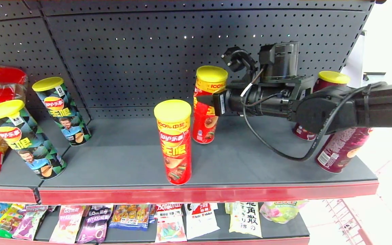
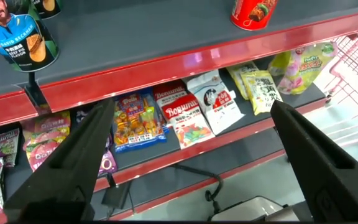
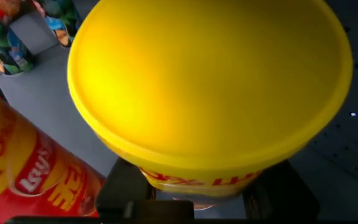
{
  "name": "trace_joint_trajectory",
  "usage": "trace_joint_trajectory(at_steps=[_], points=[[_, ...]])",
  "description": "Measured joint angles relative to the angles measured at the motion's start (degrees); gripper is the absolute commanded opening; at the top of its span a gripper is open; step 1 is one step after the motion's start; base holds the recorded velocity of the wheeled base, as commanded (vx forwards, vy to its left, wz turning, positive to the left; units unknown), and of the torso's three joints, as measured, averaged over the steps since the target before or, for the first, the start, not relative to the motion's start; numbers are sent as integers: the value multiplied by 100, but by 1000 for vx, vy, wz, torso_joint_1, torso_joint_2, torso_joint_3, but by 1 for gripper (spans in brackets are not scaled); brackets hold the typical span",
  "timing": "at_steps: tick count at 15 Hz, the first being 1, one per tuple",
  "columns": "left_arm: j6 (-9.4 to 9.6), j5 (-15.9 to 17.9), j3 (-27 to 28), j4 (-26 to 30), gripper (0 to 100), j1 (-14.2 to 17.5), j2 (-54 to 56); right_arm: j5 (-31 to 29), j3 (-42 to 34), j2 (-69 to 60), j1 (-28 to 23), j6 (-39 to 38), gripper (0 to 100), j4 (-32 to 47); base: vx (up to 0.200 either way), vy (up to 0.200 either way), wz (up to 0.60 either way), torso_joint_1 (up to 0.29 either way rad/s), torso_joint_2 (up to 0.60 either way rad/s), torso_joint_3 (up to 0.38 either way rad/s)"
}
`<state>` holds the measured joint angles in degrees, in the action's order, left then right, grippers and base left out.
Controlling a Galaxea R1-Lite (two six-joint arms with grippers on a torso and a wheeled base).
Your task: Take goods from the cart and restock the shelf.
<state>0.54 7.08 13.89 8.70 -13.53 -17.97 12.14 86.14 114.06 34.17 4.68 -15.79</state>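
One arm [image 1: 335, 109] lies level across the shelf [image 1: 131, 153]; right claw [image 1: 202, 99] grips the rear red can [image 1: 204, 126]. Left claw [image 2: 191, 104] stands open. Arm partly hides two maroon cans [image 1: 340, 149].

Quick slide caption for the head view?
Right gripper grips the rear red can on the shelf, behind the front can.

Front maroon can [image 1: 340, 149] half behind the right arm [image 1: 352, 105] (rear maroon can [image 1: 333, 77] only in the middle)
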Motion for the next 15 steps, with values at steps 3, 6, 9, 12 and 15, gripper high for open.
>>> trace_joint_trajectory(at_steps=[3, 6, 9, 12, 15], points=[[0, -16, -11, 5, 100, 0, 22, 9, 94, 199, 56, 62, 0, 5, 0, 0, 0, 0, 0, 0], [0, -17, -11, 158, 100, 0, 83, -5, 226, 395, 63, 68, 0, 6, 0, 0, 0, 0, 0, 0], [0, -16, -11, 254, 100, 0, 149, -5, 421, 579, 41, 67, 0, 5, 0, 0, 0, 0, 0, 0], [0, -16, -22, 268, 100, 0, 183, -2, 652, 719, 50, 67, 0, 29, 0, 0, 0, 0, 0, 0], [-5, -13, -30, 268, 100, 0, 194, -10, 697, 791, 74, 67, 100, 30, 0, 0, 0, 0, 0, 0]])
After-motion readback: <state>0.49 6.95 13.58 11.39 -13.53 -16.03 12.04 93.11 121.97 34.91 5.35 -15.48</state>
